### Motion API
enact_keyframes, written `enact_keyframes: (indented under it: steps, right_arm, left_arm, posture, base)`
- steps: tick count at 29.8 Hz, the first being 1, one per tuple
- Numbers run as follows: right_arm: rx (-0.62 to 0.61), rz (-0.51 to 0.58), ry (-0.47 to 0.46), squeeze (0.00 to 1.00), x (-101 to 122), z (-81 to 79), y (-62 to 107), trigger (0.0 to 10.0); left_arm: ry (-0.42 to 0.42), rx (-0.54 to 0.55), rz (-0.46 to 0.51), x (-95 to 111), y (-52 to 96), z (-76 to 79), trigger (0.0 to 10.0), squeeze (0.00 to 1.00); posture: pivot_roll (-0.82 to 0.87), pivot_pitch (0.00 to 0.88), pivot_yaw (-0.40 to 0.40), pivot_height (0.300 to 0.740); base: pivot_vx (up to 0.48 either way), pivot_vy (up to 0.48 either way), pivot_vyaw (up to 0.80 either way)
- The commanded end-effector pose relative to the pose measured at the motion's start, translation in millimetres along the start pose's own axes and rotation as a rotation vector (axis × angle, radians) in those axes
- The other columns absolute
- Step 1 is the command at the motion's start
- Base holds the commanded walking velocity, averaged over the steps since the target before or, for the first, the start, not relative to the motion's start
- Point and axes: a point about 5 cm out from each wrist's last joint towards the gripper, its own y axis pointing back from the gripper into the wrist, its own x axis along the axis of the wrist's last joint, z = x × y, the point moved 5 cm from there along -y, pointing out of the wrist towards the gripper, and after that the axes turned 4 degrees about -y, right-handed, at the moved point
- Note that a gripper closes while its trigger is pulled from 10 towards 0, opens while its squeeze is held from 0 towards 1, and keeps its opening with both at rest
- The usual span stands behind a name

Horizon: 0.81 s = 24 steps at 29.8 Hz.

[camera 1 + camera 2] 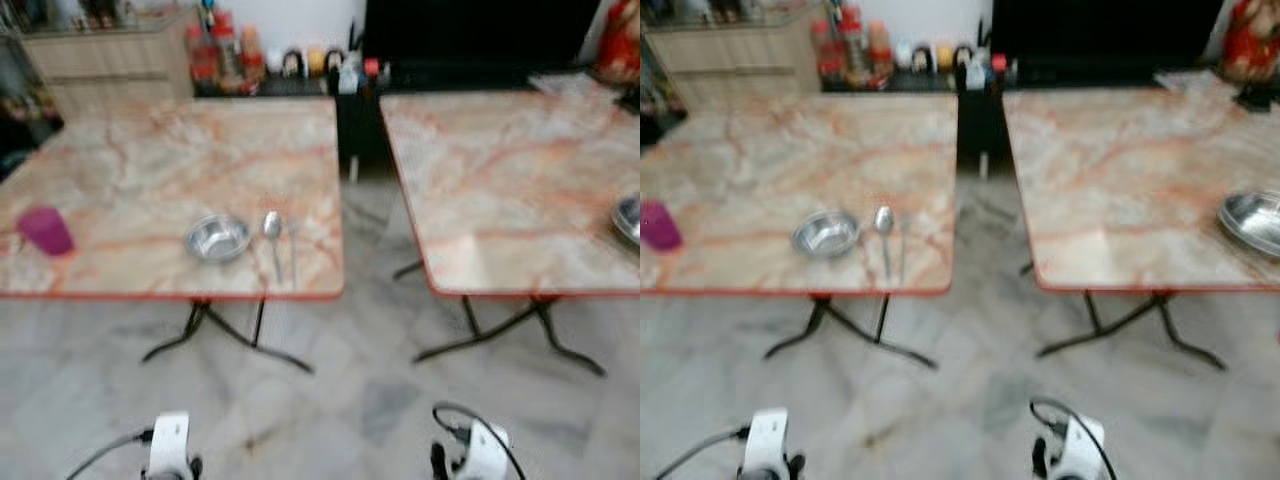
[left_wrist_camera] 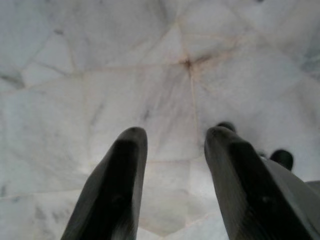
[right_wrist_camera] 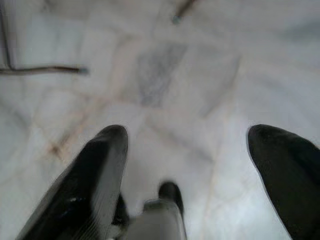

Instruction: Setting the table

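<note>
both grippers hang low and empty: the left gripper (image 2: 170,180) points at a slant down at the pale marble floor (image 2: 150,75) with its two long black fingers (image 2: 117,190) parted and nothing between them, and the right gripper (image 3: 200,175) is spread wider yet, also over bare floor, touching nothing. up in the head views, only the silver wrists peek in at the bottom edge. now the setting itself: on the left marbled orange-veined square table (image 1: 150,160), lower middle of the frame, sits a small round steel bowl (image 1: 217,238), and just beside it, to its right, a steel spoon (image 1: 273,236) with a second thin utensil next to it, too blurred to name. at the left edge stands a magenta plastic cup (image 1: 45,230), well apart from the bowl. the matching right table (image 1: 500,180) carries a shiny steel plate (image 1: 1252,220) at its far right edge. by my read, this is a walking step between fetches, the picture smeared with motion. the likely next move is to close in on the plate and raise an arm to table height before any grasp.
</note>
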Motion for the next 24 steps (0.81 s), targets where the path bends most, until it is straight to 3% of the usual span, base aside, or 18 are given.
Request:
enact_keyframes:
  steps: [1, 11, 24]
  right_arm:
    - [0.017, 0.017, -0.009, 0.00, 6, -7.8, -1.4, 10.0]
    - [0.023, 0.019, -0.014, 0.00, 7, -9.4, -1.8, 10.0]
    - [0.029, 0.018, -0.024, 0.00, 6, -11.1, -1.7, 10.0]
  left_arm:
    - [-0.004, 0.019, 0.006, 3, 0.1, -8.1, 10.0, 0.00]
    - [-0.014, 0.008, 0.012, 5, -0.3, -3.8, 10.0, 0.00]
    - [-0.013, 0.000, 0.069, 17, -1.0, 2.4, 10.0, 0.00]
  posture:
    - [-0.02, 0.000, 0.016, 0.740]
    - [-0.03, 0.000, 0.020, 0.740]
    - [-0.01, 0.000, 0.012, 0.740]
  base:
    - [0.000, 0.394, 0.00]
    - [0.000, 0.383, 0.00]
    - [0.000, 0.000, 0.00]
